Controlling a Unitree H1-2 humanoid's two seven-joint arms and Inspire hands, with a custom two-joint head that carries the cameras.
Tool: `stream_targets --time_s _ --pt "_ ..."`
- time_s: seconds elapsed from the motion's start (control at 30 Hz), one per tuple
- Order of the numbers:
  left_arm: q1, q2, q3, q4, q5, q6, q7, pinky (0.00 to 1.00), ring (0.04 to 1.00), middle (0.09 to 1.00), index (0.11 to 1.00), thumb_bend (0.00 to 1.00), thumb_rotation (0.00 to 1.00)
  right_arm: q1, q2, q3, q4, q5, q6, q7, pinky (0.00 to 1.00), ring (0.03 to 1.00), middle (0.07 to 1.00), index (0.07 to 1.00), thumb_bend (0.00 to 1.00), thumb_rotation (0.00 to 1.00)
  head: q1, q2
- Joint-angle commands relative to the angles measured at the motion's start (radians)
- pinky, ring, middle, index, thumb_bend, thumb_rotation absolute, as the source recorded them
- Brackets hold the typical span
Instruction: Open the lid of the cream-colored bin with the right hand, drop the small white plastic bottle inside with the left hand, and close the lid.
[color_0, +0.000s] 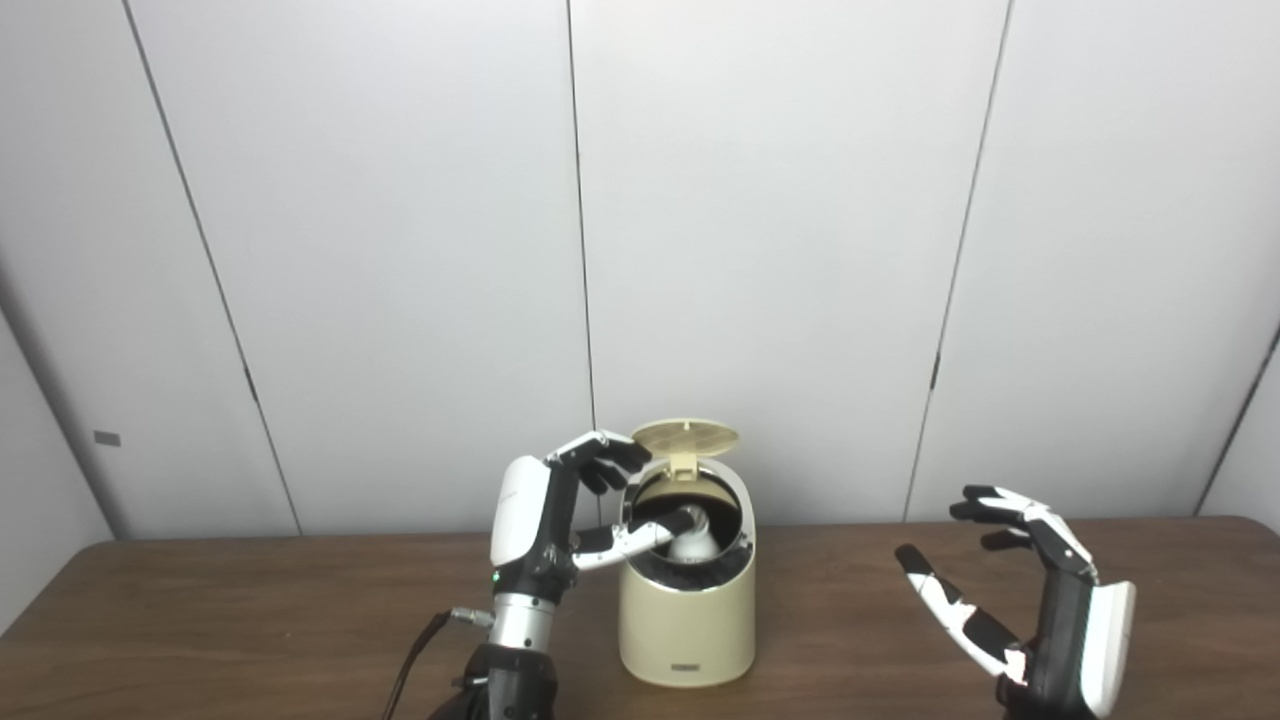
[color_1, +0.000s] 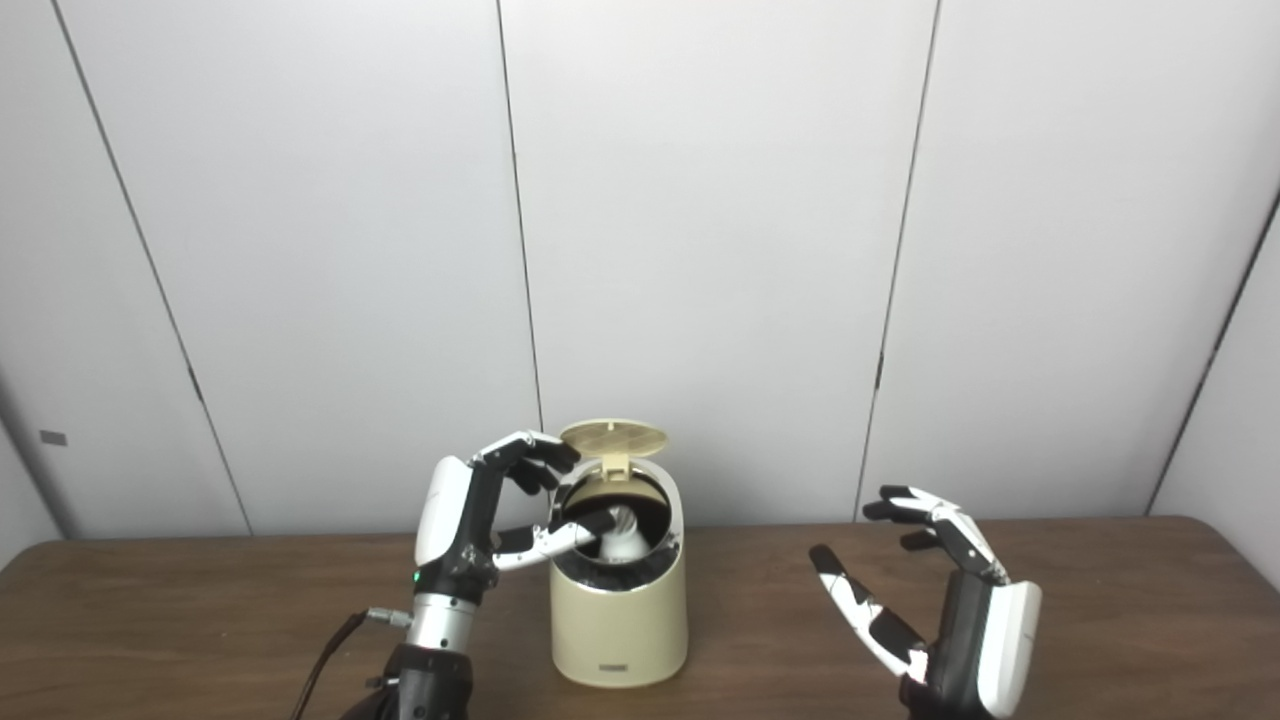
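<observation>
The bottle (color_0: 693, 541) sits in the mouth of the bin (color_0: 686, 610), its white body showing just inside the dark rim and leaning a little. The left robot hand (color_0: 585, 510) is at the bin's left side, reaching over the rim: its thumb lies across the opening and touches the bottle, while its upper fingers (color_0: 612, 458) curl above, close to the lid's edge. Whether that hand grips the bottle or merely rests against it cannot be told from these views. The lid (color_0: 686, 436) stands raised on its hinge at the back of the bin, tipped up and nearly level, its ribbed underside showing, just right of the left hand's fingertips. The bin stands upright on the brown worktop (color_0: 250, 610), directly right of the left wrist. The right robot hand (color_1: 925, 600) hangs well to the right of the bin, clear of it, palm turned toward the bin, fingers spread and thumb apart, holding nothing. A black cable (color_0: 415, 650) trails from the left wrist toward the near edge of the worktop.
</observation>
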Motion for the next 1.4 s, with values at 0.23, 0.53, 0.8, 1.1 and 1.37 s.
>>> stream_targets --time_s 0.23,0.53,0.8,1.1,1.37 --pt "-0.02 -0.005 -0.002 -0.063 0.035 -0.022 0.118 0.4 0.465 0.503 0.504 0.65 0.13 -0.034 -0.002 0.001 -0.038 -0.007 -0.027 -0.013 0.41 0.542 0.594 0.494 0.48 0.15 -0.003 0.001" --pt "0.164 0.012 0.126 -0.441 -0.202 -0.022 0.064 0.34 0.43 0.485 0.501 0.5 0.0 -0.038 -0.007 -0.001 -0.035 -0.004 -0.033 -0.016 0.36 0.502 0.564 0.495 0.48 0.14 0.001 0.003" --pt "0.357 0.019 0.337 -0.673 -0.298 -0.021 -0.086 0.48 0.503 0.504 0.467 0.51 0.0 -0.048 -0.029 0.001 -0.006 0.027 -0.058 -0.006 0.42 0.556 0.606 0.494 0.48 0.15 0.021 -0.01" --pt "0.457 0.006 0.499 -0.68 -0.468 -0.021 -0.429 0.62 0.697 0.702 0.696 0.28 0.69 -0.089 -0.079 0.045 -0.052 0.141 -0.077 0.15 0.59 0.683 0.71 0.662 0.33 0.68 0.028 -0.022" --pt "0.462 -0.026 0.541 -0.651 -0.433 -0.02 -0.529 0.63 0.717 0.732 0.729 0.22 0.59 -0.137 -0.183 0.105 -0.184 -0.052 0.097 0.393 0.65 0.753 0.763 0.67 0.6 0.93 0.026 -0.024"
